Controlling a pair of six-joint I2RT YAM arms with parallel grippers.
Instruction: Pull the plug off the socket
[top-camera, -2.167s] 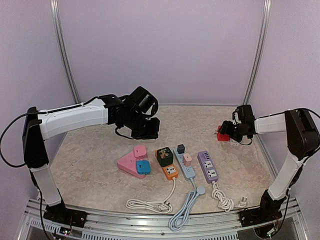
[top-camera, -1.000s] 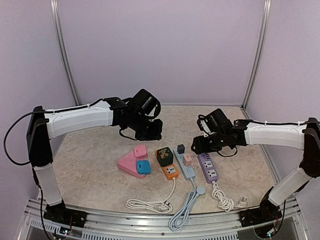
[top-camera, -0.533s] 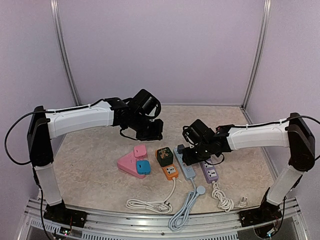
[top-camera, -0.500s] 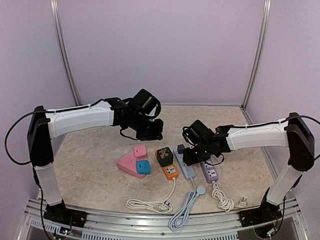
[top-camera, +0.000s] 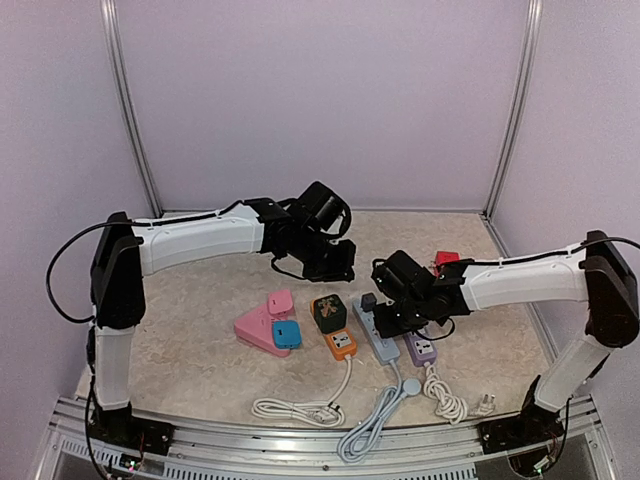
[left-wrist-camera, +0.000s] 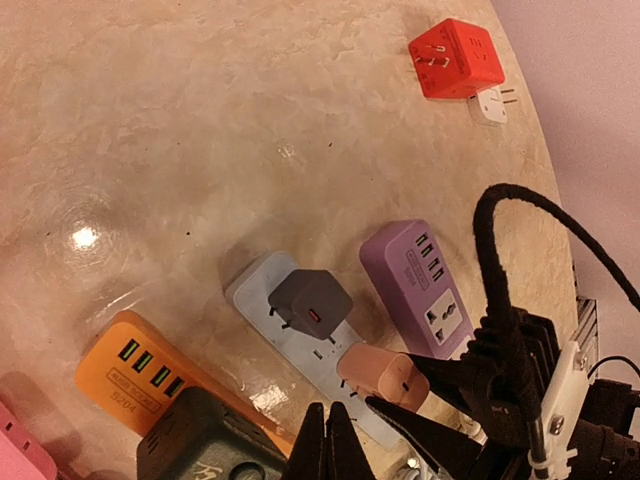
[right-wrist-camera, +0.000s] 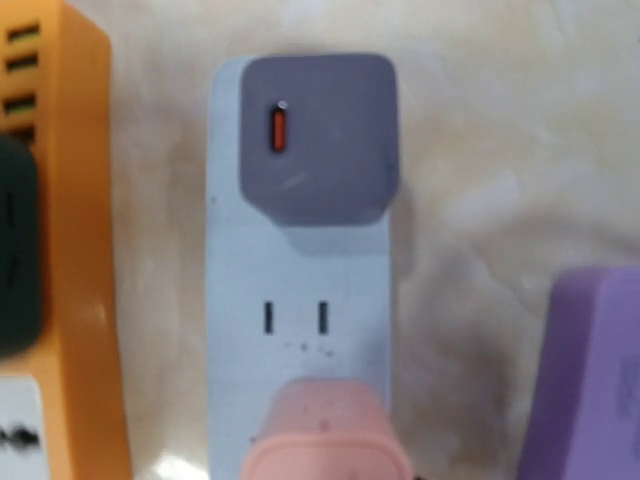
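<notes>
Two plugs sit in the blue-grey power strip (top-camera: 380, 338) at centre frame of the top view. A dark grey charger (left-wrist-camera: 310, 303) occupies the strip's far end and a pink plug (left-wrist-camera: 385, 373) a nearer bay, with an empty socket between them. Both appear fully seated.

Right pincer (top-camera: 382, 320) is down on the strip. In the left wrist view its black fingers (left-wrist-camera: 420, 432) lie along both flanks of the pink plug, clenched on it as far as that view shows. The right wrist view gives only the plug's top at lower centre, with no fingers visible. Left pincer (left-wrist-camera: 325, 440) is clenched on nothing and hangs above the surface (top-camera: 200, 320), just beyond the strip's far end.

Assessment: the step in hand is extraction of the pink plug, and it is not yet out.

Recommendations:
- Draw straight up along the line of the prongs, with no sideways rocking.
- Expect the strip to rise with the plug, since it looks light and nothing holds it down. The left pincer is well placed to press on bare strip beside the charger.
- Keep the hold low on the casing. Its rounded, smooth body may slip from the fingers.
- Mind the purple strip (top-camera: 418, 347) just beside on the right and the orange strip (top-camera: 340, 343) on the left. A skewed pull could drag either one.
</notes>
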